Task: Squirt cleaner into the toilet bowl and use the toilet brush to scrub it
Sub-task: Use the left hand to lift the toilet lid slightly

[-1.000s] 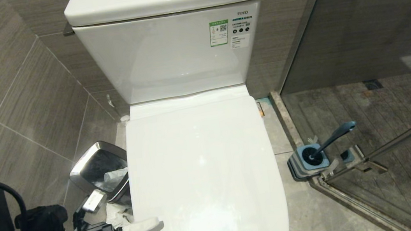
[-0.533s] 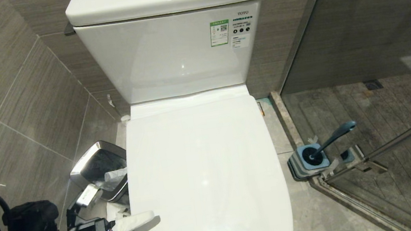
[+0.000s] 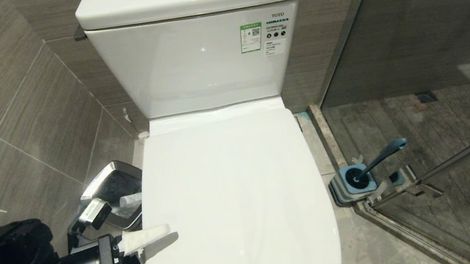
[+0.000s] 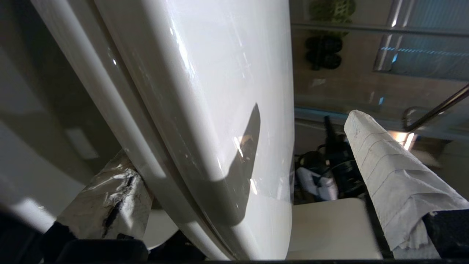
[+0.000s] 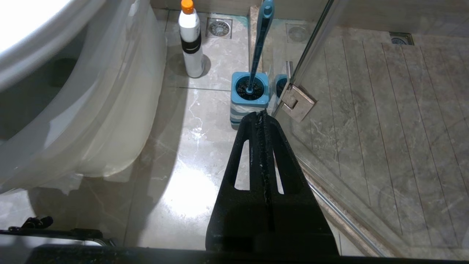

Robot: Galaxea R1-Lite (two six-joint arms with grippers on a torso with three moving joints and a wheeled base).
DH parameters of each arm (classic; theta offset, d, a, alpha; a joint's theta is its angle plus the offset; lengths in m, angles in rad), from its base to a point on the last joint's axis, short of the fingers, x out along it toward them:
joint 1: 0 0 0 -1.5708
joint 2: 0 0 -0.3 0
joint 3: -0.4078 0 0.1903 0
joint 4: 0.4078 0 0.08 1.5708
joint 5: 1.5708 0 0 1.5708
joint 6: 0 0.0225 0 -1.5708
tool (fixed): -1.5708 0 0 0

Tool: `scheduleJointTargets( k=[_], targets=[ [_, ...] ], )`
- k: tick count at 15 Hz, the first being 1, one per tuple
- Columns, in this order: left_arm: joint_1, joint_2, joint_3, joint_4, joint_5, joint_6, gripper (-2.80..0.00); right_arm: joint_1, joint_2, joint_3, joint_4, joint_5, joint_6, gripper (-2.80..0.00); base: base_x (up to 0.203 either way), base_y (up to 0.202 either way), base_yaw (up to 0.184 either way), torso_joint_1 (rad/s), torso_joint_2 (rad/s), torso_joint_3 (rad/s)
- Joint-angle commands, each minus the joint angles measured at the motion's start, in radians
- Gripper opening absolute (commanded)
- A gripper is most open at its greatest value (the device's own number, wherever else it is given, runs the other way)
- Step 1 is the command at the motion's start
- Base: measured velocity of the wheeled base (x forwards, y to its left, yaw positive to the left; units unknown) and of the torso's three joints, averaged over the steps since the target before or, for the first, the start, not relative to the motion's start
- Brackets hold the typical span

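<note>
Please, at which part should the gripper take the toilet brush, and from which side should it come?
Probably at the upper end of the toilet brush handle, coming from above: its head sits deep in the square holder, and only the slim handle stands free.

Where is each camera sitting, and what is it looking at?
Head view: high up, looking down at the partly raised toilet lid; the left gripper shows at the lid's left edge.
Left wrist view: low beside the lid, with one wrapped finger on each side of its edge.
Right wrist view: near the floor, facing the toilet brush; the right gripper is shut.
Head and right wrist share the brush.
</note>
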Motion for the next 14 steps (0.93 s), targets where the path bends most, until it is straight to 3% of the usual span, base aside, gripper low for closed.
scheduleJointTargets(
  k=[1, 8, 14],
  targets=[
    [0.000, -0.093, -0.027, -0.011, -0.005, -0.097, 0.00, 0.000, 0.002, 0.000, 0.000, 0.000, -0.001, -2.80, 0.000, 0.000, 0.000, 0.000, 0.00, 0.000],
    [-0.001, -0.272, -0.050, -0.011, -0.018, -0.302, 0.00, 0.000, 0.002, 0.000, 0.000, 0.000, -0.001, -2.80, 0.000, 0.000, 0.000, 0.000, 0.00, 0.000],
    [-0.026, -0.453, -0.060, -0.011, -0.037, -0.515, 0.00, 0.000, 0.002, 0.000, 0.000, 0.000, -0.001, -2.80, 0.000, 0.000, 0.000, 0.000, 0.00, 0.000]
  ],
)
